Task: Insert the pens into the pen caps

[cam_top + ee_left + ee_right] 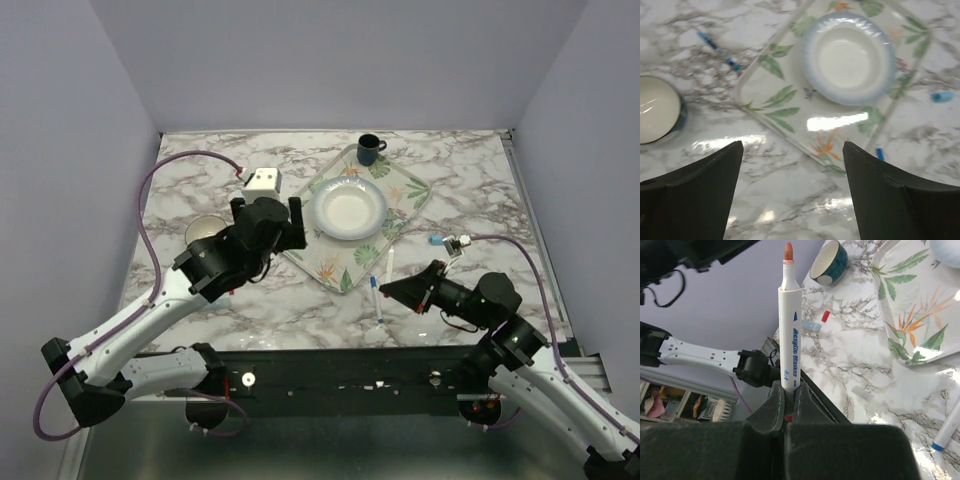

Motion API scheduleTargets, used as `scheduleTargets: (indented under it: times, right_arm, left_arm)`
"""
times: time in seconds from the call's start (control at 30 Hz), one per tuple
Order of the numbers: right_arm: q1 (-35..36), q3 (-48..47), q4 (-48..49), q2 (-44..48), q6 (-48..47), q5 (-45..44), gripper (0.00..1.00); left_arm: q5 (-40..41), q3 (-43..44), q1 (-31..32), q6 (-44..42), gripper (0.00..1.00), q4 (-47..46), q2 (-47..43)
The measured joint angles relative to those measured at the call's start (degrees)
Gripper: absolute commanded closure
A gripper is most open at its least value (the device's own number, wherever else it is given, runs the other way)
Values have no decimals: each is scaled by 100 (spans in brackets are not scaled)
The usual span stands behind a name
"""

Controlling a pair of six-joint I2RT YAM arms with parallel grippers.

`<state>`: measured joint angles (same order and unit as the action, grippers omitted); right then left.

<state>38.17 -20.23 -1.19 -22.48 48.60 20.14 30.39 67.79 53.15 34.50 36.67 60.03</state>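
White marker point(789, 325) with a red tip stands lengthwise out of the right tool point(789, 397), clamped at its base and pointing away from the wrist. A red cap point(825, 316) lies on the marble surface point(855, 365). The left tool point(792, 195) is spread wide and empty, above the surface.

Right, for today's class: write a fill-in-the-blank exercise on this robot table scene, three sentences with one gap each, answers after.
1. The right gripper is ____ on a white marker with a red tip.
2. The left gripper holds nothing; its jaws stand ____.
3. On the floral tray sits a white bowl with a ____ rim.

Missing words: shut; open; blue.
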Motion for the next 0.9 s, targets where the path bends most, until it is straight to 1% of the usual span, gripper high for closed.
scheduleTargets:
  times: [0.07, 0.1, 0.17, 0.2, 0.27, 0.3, 0.33, 0.37, 0.47, 0.5, 0.57, 0.6, 0.73, 0.83, 0.9]
  right_arm:
    - [0, -28, -149, 81, -87, -52, 99]
    - [0, -42, -201, 92, -131, -68, 99]
    - [0, -92, -326, 90, -212, -101, 99]
    - [0, -107, -358, 90, -243, -105, 99]
    - [0, -129, -413, 96, -295, -105, 99]
    - [0, -131, -442, 105, -315, -105, 99]
    - [0, -133, -483, 120, -332, -105, 99]
    - [0, -136, -511, 136, -348, -105, 99]
    - [0, -184, -623, 221, -409, -105, 99]
    - [0, -210, -645, 245, -424, -105, 99]
    - [0, -273, -721, 321, -476, -109, 99]
    - [0, -297, -752, 350, -492, -116, 99]
    - [0, -411, -896, 442, -584, -144, 99]
    - [0, -481, -981, 452, -634, -157, 99]
    - [0, -516, -1045, 496, -664, -186, 99]
  left_arm:
    - [219, -273, -608, -7, 18, 317, 22]
    - [240, -435, -957, 48, 21, 415, 28]
    - [234, -748, -1488, 219, 25, 577, 44]
    - [216, -979, -1812, 404, 28, 592, 39]
    - [208, -1305, -2116, 702, 34, 634, 37]
    - [195, -1517, -2247, 951, 45, 610, 37]
    - [181, -1617, -2332, 1045, 53, 601, 31]
    - [162, -1790, -2428, 1303, 58, 581, 28]
    - [90, -2212, -2699, 2024, 77, 577, 24]
    - [79, -2304, -2769, 2214, 88, 564, 22]
    - [-2, -2531, -2975, 2778, 97, 562, -15]
    - [-46, -2621, -3038, 3018, 100, 555, -39]
    - [-518, -3383, -3720, 4094, 100, 315, -295]
    - [-713, -3637, -3985, 4448, 100, 186, -201]
    - [-739, -3624, -4059, 4575, 100, 122, 22]
